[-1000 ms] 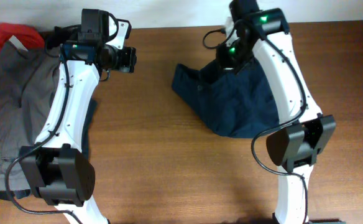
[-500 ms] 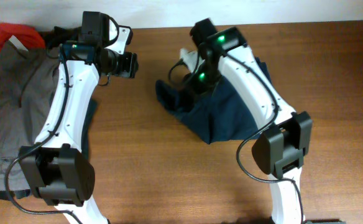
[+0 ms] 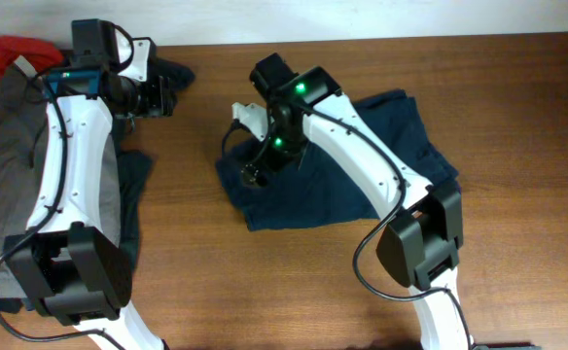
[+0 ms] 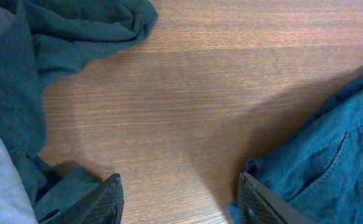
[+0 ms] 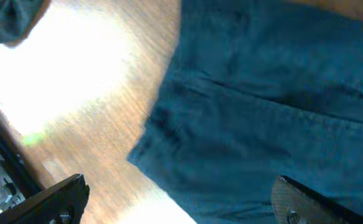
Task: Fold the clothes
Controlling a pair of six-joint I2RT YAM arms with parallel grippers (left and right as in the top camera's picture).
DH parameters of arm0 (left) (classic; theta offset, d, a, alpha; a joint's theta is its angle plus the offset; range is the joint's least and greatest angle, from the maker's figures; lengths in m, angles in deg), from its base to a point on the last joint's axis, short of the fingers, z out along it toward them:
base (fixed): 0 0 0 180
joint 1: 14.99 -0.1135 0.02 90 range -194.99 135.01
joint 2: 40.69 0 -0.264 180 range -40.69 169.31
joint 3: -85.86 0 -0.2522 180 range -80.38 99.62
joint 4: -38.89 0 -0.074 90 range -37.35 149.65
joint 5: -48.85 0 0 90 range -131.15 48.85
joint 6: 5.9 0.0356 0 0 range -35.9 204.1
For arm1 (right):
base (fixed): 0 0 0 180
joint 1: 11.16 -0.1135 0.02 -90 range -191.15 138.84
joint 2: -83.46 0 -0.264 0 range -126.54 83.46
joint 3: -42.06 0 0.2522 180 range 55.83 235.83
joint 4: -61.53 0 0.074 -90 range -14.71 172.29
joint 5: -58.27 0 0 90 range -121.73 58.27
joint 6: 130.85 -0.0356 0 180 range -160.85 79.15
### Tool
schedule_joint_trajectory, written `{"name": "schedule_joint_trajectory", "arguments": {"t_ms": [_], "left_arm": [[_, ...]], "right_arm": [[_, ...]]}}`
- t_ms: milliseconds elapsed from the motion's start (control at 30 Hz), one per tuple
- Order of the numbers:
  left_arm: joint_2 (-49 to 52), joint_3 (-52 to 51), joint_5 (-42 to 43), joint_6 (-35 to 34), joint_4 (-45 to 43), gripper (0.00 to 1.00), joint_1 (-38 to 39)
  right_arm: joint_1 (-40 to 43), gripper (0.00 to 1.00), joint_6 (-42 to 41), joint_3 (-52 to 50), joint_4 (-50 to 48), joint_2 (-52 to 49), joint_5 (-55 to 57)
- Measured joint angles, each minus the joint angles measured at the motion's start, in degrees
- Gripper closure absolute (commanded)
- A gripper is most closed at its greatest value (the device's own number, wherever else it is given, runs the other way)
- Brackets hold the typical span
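Navy-blue shorts (image 3: 308, 199) are lying crumpled on the wooden surface (image 3: 517, 272), filling the centre of the overhead frame and reaching toward its upper right. The right arm (image 3: 362, 156) is stretching across them from the lower right, its tip hanging over their left edge. In the right wrist view the right claw (image 5: 180, 186) is standing wide apart, one finger in each lower corner. The shorts are spreading beneath it, not pinched, and the picture is blurring a little.

Grey trousers (image 3: 7, 165) are lying along the left edge of the overhead frame. A red piece (image 3: 17, 47) is sitting at their top end, in the upper left corner. A dark garment (image 3: 172, 71) is bunching up just right of the left arm's (image 3: 60, 165) tip, near the top of the frame.

In the left wrist view the left claw (image 4: 178, 193) is standing apart with only bare wood between its fingers, gripping nothing. There the dark garment is occupying the upper left and the shorts are showing in the lower right, just beside the right-hand finger. A strip of grey cloth is showing at the lower left edge.
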Motion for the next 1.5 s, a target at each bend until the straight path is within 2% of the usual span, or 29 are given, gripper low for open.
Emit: {"name": "schedule_joint_trajectory", "arguments": {"t_ms": [100, 300, 467, 567, 733, 867, 1067, 1167, 1233, 1500], "left_arm": [[0.00, 0.00, 0.55, 0.00, 0.04, 0.45, 0.07], [0.00, -0.02, 3.85, 0.66, 4.13, 0.46, 0.42], [0.00, -0.63, 5.31, 1.92, 8.04, 0.44, 1.29], [-0.04, -3.04, 5.84, 2.45, 7.98, 0.36, 1.68], [-0.04, -12.15, 8.98, 4.24, 2.19, 0.24, 1.73], [-0.04, -20.41, 14.01, 5.90, -6.12, 0.17, 1.73], [-0.04, -26.29, 18.60, 6.73, -15.10, 0.13, 1.73], [-0.04, -28.11, 19.28, 6.49, -18.23, 0.13, 1.79], [-0.04, -29.27, 19.63, 5.64, -20.74, 0.13, 1.90], [0.33, -30.53, 20.11, 4.09, -24.63, 0.13, 4.61]], "right_arm": [[-0.98, 0.01, 0.70, -0.02, -0.79, 0.00, -0.11], [0.59, 0.01, -1.95, 3.72, 0.92, -0.28, 2.82], [9.64, 0.01, -6.47, 11.89, 5.03, -0.35, 4.28], [18.88, 0.01, -7.43, 12.79, 6.01, -0.26, 3.98], [31.61, 0.01, -6.45, 7.39, 5.22, -0.28, 2.78], [36.22, 0.01, -4.90, 0.35, 2.56, -0.28, 0.50], [38.40, 0.01, -2.82, -9.55, -5.53, -0.28, -3.30], [38.40, 0.06, -1.99, -14.32, -10.34, -0.31, -4.13], [38.42, 0.06, -1.90, -16.96, -13.81, -0.31, -4.55], [39.54, 0.06, -1.57, -20.52, -18.05, -0.31, -5.09]]}}
